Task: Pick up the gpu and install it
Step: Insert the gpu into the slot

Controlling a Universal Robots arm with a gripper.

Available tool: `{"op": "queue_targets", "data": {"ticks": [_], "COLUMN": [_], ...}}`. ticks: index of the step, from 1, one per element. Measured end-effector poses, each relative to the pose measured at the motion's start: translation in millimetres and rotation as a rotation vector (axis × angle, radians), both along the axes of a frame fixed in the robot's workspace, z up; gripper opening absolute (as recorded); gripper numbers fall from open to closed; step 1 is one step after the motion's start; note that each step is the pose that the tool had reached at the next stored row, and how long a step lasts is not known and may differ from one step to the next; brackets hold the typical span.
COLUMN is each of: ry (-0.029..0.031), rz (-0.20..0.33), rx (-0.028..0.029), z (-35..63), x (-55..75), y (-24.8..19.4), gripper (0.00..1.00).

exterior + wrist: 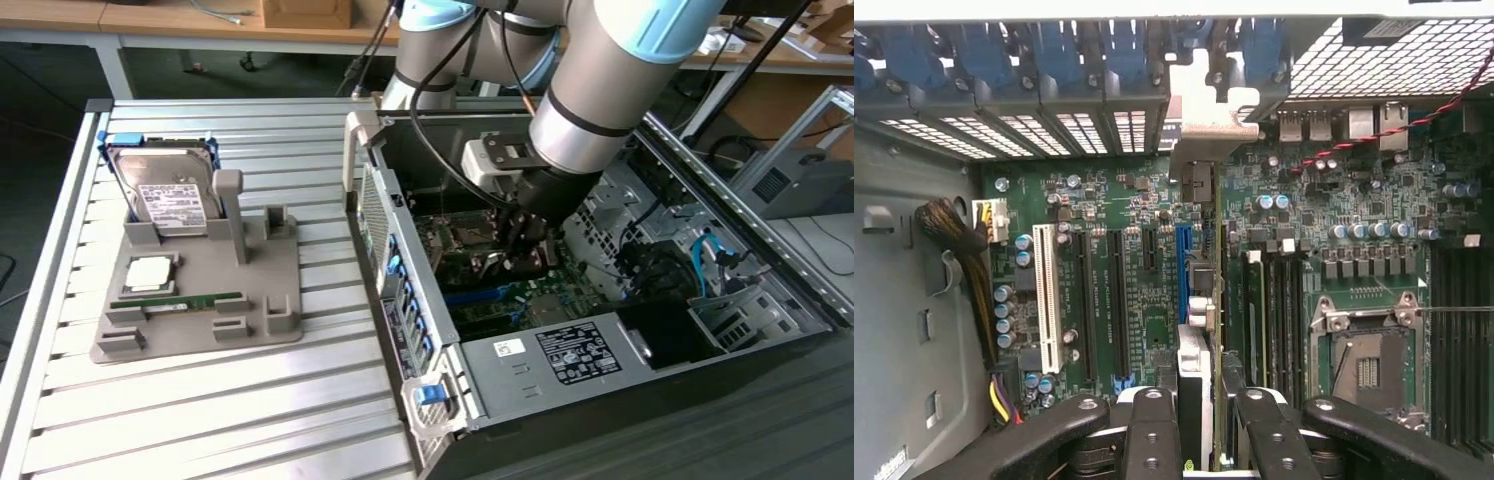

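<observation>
- The arm (601,90) reaches down from the upper middle of the exterior view into the open computer case (534,390), which lies on its side at the exterior view's right.
- The tool (521,250) sits low inside the case, just above the motherboard (1124,200).
- In the wrist view the tool's fingers (1154,425) are pressed onto both faces of the gpu (1194,350), pinching it edge-on between them.
- The gpu stands upright on its long edge, running along the line of the blue slot (1182,265) and just beside it; whether its edge sits in a slot I cannot tell.
- Its pale end bracket (1206,115) lies at the slotted rear wall of the case, among the blue latches (1104,60).
- On the slatted bench (200,420), at the exterior view's left, a grey holder (267,290) carries a hard drive (167,195) standing up, a processor chip (147,272) lying flat, and a narrow RAM stick (194,300) just in front of it.
</observation>
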State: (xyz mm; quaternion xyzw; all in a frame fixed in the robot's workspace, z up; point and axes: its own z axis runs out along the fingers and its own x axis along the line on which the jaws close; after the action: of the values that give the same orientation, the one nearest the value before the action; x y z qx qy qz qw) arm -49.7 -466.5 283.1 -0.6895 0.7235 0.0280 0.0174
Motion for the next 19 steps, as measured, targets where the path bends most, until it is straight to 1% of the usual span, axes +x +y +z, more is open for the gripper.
{"op": "queue_targets", "data": {"ticks": [11,15,18,19], "ry": [-0.0001,0.0000,0.0000,0.0001], "rz": [0.000,0.000,0.000,0.000], "rx": [0.0001,0.0000,-0.0017,-0.0049], "z": [-3.6,-3.8,-3.8,-3.9], "x": [-3.8,-5.6,-5.7,-5.8], "y": [-0.1,-0.9,-1.0,-1.0], "gripper": [0.27,0.27,0.27,0.27]}}
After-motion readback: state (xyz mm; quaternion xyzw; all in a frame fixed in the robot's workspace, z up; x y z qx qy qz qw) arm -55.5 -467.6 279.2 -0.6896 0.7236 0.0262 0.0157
